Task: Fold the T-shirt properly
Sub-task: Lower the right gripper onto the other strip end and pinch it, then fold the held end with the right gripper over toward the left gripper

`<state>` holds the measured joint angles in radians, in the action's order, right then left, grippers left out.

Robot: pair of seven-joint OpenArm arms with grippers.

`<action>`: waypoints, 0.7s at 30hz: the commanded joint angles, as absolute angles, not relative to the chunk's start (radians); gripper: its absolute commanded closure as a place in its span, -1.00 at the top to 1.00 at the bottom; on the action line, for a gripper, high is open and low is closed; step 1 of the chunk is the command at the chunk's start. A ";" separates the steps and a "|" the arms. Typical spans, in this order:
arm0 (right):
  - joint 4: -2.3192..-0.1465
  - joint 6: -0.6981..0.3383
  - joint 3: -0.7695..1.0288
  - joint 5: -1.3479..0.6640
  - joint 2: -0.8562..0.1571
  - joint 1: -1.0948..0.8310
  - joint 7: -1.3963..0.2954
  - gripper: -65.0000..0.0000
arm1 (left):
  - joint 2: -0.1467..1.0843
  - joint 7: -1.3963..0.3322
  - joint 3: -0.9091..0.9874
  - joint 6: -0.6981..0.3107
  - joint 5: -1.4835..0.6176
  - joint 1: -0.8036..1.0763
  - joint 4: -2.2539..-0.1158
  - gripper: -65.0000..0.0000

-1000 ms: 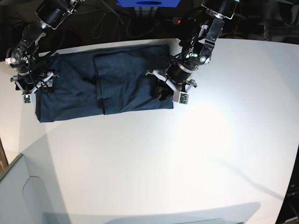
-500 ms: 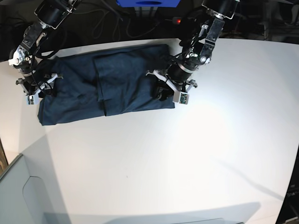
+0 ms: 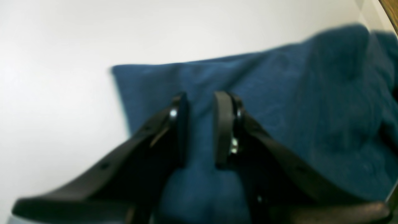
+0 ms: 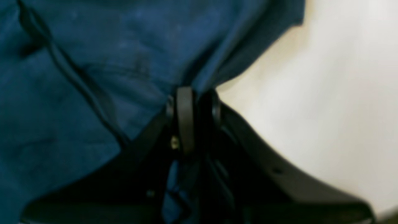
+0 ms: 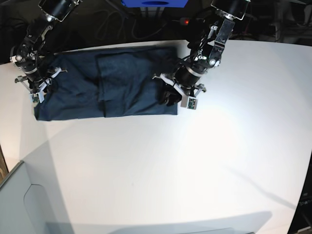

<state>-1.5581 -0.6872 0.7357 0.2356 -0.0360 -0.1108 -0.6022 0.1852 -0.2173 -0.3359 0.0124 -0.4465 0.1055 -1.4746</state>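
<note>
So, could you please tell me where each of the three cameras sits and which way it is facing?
Base: mounted overhead, looking down at the white table, the T-shirt and both arms.
Left wrist: sits behind the left tool, facing along its fingers, which are part open above one end of the shirt.
Right wrist: sits behind the right tool, facing the cloth gathered at its tips, near the shirt's other end.
Shared: all three show the T-shirt and table; base shows both tools.
</note>
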 commanded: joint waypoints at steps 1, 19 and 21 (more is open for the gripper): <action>-1.616 -0.698 0.722 0.211 -0.038 -0.105 -0.568 -1.00 | 0.186 -0.200 -0.332 0.008 -0.453 0.099 -1.491 -0.56; -2.052 -0.698 0.285 0.209 0.077 -0.312 -0.565 -1.00 | 0.182 -0.200 -0.332 0.008 -0.453 0.084 -1.483 -0.56; -2.049 -0.698 0.217 0.213 0.077 -0.314 -0.565 -1.00 | 0.182 -0.200 -0.332 0.008 -0.453 0.084 -1.483 -0.56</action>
